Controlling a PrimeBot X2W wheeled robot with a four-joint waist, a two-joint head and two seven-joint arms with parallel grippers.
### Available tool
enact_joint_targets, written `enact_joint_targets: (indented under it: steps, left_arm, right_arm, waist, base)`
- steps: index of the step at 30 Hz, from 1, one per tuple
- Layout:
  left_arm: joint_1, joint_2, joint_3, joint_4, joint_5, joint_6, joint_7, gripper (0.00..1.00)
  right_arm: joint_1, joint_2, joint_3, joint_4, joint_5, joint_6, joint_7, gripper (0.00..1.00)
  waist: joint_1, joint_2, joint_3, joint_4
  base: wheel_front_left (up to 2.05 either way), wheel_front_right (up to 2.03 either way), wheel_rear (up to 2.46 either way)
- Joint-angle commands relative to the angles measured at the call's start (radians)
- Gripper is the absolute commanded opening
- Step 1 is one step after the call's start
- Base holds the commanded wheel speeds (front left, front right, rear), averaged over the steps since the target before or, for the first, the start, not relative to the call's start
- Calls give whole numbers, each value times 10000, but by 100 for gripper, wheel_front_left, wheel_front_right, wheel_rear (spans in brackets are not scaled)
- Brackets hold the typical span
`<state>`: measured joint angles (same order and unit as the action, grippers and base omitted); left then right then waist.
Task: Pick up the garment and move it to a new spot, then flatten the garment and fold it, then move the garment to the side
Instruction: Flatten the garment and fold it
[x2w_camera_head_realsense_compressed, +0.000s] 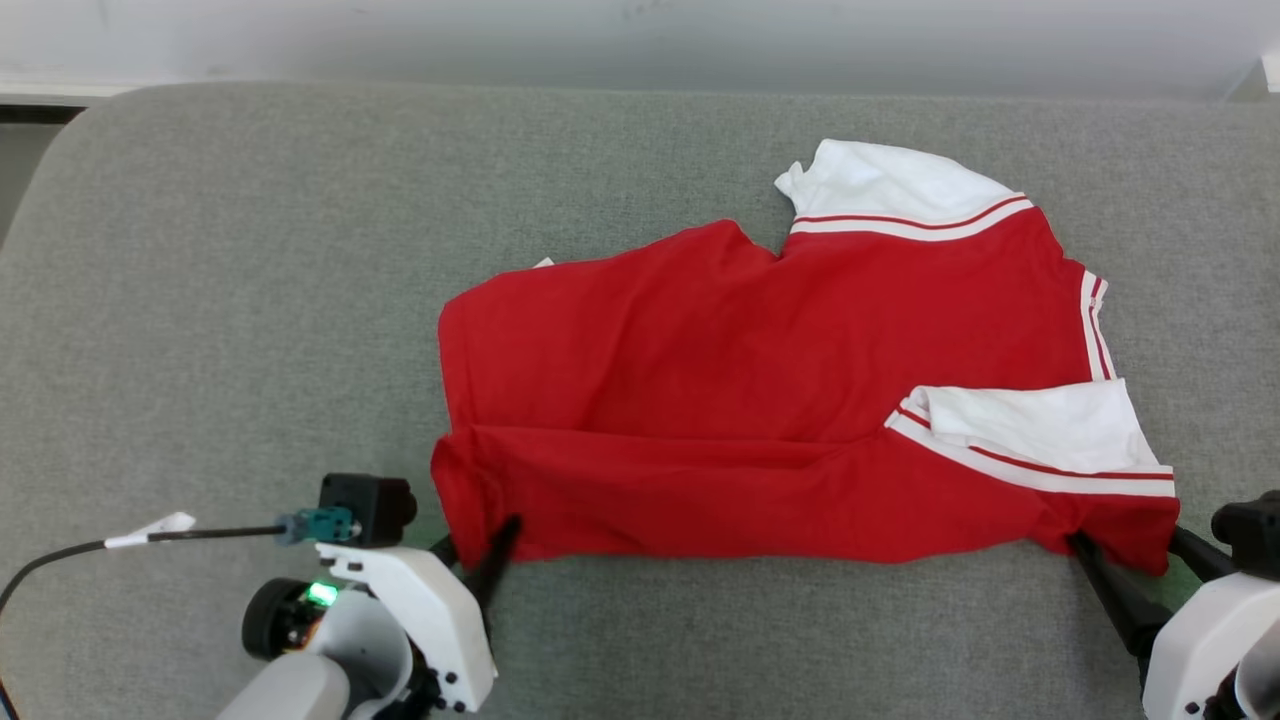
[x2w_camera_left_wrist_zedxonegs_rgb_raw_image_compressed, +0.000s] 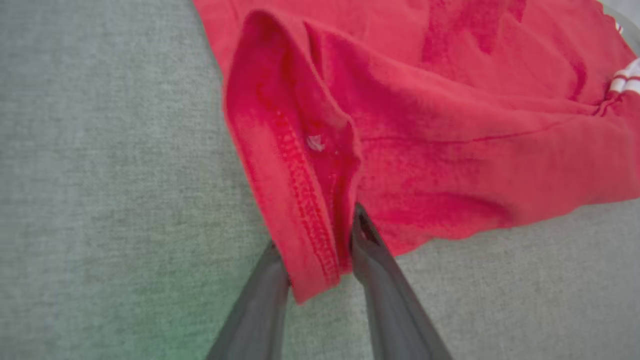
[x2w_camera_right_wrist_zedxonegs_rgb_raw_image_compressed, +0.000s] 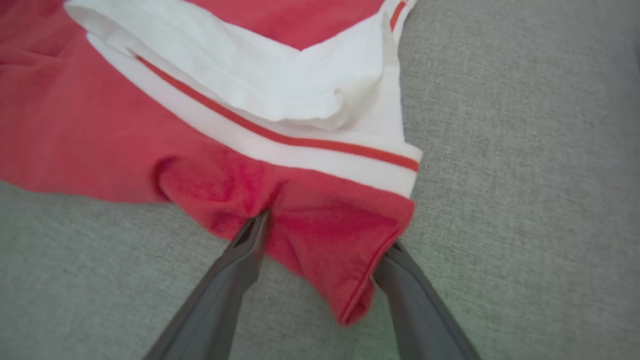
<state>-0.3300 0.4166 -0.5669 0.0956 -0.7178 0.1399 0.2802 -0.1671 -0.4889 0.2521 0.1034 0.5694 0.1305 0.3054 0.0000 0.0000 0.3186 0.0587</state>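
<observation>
A red T-shirt (x2w_camera_head_realsense_compressed: 760, 400) with white, red-striped sleeves is spread out on a grey upholstered surface (x2w_camera_head_realsense_compressed: 250, 300), right of centre in the head view. Its near left hem corner lies between the narrowly set fingers of the left gripper (x2w_camera_left_wrist_zedxonegs_rgb_raw_image_compressed: 315, 235). Its near right corner is straddled by the right gripper (x2w_camera_right_wrist_zedxonegs_rgb_raw_image_compressed: 327, 235), whose fingers are held wide apart, with the cloth lying loose between them.

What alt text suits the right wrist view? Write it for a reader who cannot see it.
The right gripper straddles, with its two dark fingers apart, a corner of a red cloth garment lying on a grey woven surface. A white sleeve with a red stripe lies crumpled just beyond that corner.
</observation>
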Motion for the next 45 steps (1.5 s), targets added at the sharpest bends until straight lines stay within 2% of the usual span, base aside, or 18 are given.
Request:
enact_joint_targets:
  steps: [1, 2, 9, 14, 17, 20, 23, 26, 27, 28, 29, 35, 39, 42, 45]
  left_arm:
    - [-49, 28, -142, 222, 9, -133, 108, 0]
    - [-84, 60, -138, 253, -67, -216, 164, 0]
    - [-295, 711, 314, -29, -1192, -1243, 856, 0]
    - [132, 1270, 627, -832, -2375, -1890, 1565, 0]
    - [691, 1655, 749, -1474, -2996, -2016, 1937, 0]
    - [1210, 1961, 771, -1906, -3309, -2055, 2134, 0]
    - [2061, 2202, 752, -2306, -3575, -1917, 2195, 0]
    - [2907, 2252, 602, -2475, -3698, -1787, 2055, 0]
    - [3031, 2279, 568, -2485, -3611, -1753, 2017, 0]
    - [3104, 2290, 607, -2477, -3478, -1671, 1887, 29]
    - [3164, 2294, 629, -2460, -3390, -1581, 1807, 100]
    - [3074, 2663, 905, -2777, -3075, -1307, 1636, 100]
    - [2379, 2888, 1373, -3112, -2648, -985, 1455, 100]
    - [1278, 2475, 1465, -2910, -2055, -644, 1192, 100]
    - [2, 1932, 969, -2222, -1387, -658, 1304, 100]
  right_arm:
    - [-143, -61, 295, 136, 274, -2, 98, 37]
    - [-222, -126, 475, 144, 397, 0, 149, 0]
    - [-713, -1217, 620, -232, 1876, -8, 215, 0]
    - [-103, -2372, 311, -1061, 3007, -13, 623, 0]
    - [653, -2998, 16, -1581, 3653, -14, 881, 0]
    - [1330, -3288, -165, -1837, 4039, -14, 1086, 0]
    - [2395, -3423, -245, -2102, 4461, -14, 1329, 0]
    - [3425, -3159, -248, -2204, 4711, -14, 1369, 0]
    - [3575, -3106, -303, -2179, 4695, -14, 1344, 29]
    - [3688, -3060, -360, -2161, 4665, -14, 1357, 89]
    - [3734, -3034, -476, -2153, 4629, -14, 1368, 100]
    - [3256, -3222, -1618, -2473, 4562, -13, 1498, 100]
    - [2119, -3446, -2419, -3058, 4230, -13, 1696, 100]
    - [579, -3146, -2323, -3077, 3657, -13, 1970, 100]
    - [-1160, -2643, -1464, -2677, 2708, -11, 2478, 100]
  waist:
    - [0, 0, 2, -17]
    - [0, 0, -10, -22]
    - [0, 0, -458, -4]
    - [0, 0, -884, -30]
    - [0, 0, -1073, -110]
    - [0, 0, -1104, -182]
    - [0, 0, -1101, -264]
    - [0, 0, -1030, -298]
    - [0, 0, -1010, -302]
    - [0, 0, -987, -302]
    - [0, 0, -959, -297]
    - [0, 0, -671, -182]
    - [0, 0, -172, 47]
    - [0, 0, 329, 351]
    - [0, 0, 786, 668]
  base:
    - [0, 0, 0]
    - [0, 0, 0]
    - [0, 0, 0]
    - [0, 0, 0]
    - [0, 0, 0]
    - [0, 0, 0]
    - [0, 0, 0]
    - [0, 0, 0]
    - [0, 0, 0]
    - [0, 0, 0]
    - [0, 0, 0]
    - [0, 0, 0]
    - [0, 0, 0]
    - [0, 0, 0]
    - [0, 0, 0]
